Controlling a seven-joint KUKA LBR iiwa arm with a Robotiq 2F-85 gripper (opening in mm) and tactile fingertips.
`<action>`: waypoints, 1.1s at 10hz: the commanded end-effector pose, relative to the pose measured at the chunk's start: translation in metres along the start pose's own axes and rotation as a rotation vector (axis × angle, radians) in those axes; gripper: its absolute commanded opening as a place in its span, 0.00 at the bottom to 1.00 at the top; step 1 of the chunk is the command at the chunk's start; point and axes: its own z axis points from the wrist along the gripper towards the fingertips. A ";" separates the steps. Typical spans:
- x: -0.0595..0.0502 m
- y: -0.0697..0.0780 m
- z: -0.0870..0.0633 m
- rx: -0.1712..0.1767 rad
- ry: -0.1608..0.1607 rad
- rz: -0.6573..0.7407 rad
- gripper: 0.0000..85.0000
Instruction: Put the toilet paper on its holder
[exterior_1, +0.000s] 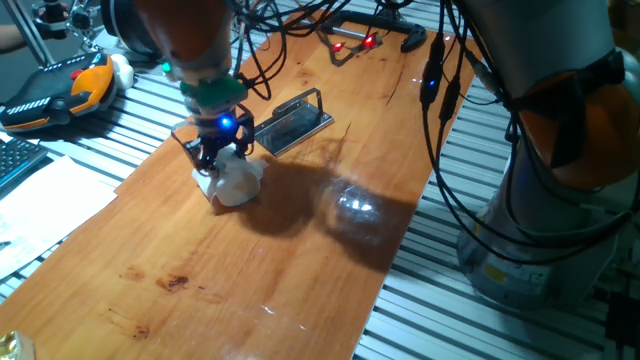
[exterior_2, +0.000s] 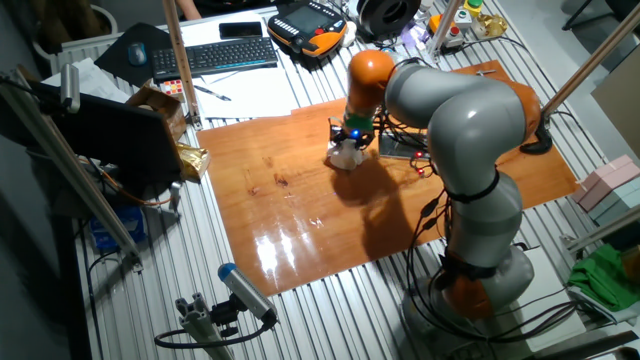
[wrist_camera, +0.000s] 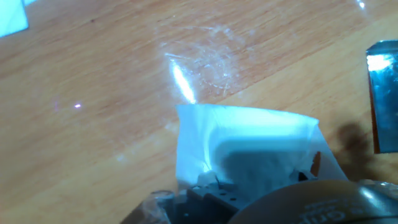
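The toilet paper (exterior_1: 237, 182) is a white roll with a loose torn sheet, resting on the wooden table left of centre. My gripper (exterior_1: 222, 152) stands directly over it, with one finger on each side of the roll's top, closing on it. In the hand view the toilet paper (wrist_camera: 249, 146) fills the lower middle, close to the camera, and the fingertips are hidden. The holder (exterior_1: 293, 120), a dark grey plate with a raised bar, lies just behind and to the right of the roll, apart from it. Its edge shows as the holder (wrist_camera: 382, 93) at the right. In the other fixed view the toilet paper (exterior_2: 347, 154) sits under the gripper (exterior_2: 350, 140).
A black device with red lights (exterior_1: 352, 42) lies at the table's far end. Cables (exterior_1: 440, 90) hang along the right edge. An orange-and-black pendant (exterior_1: 60, 90) and papers (exterior_1: 40, 210) lie left of the table. The robot's base (exterior_2: 480, 270) stands at the near side.
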 end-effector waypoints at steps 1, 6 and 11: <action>-0.002 0.001 -0.008 0.000 0.004 0.018 0.01; -0.015 -0.006 -0.049 -0.053 -0.069 0.345 0.01; -0.024 -0.033 -0.058 -0.049 -0.154 0.680 0.01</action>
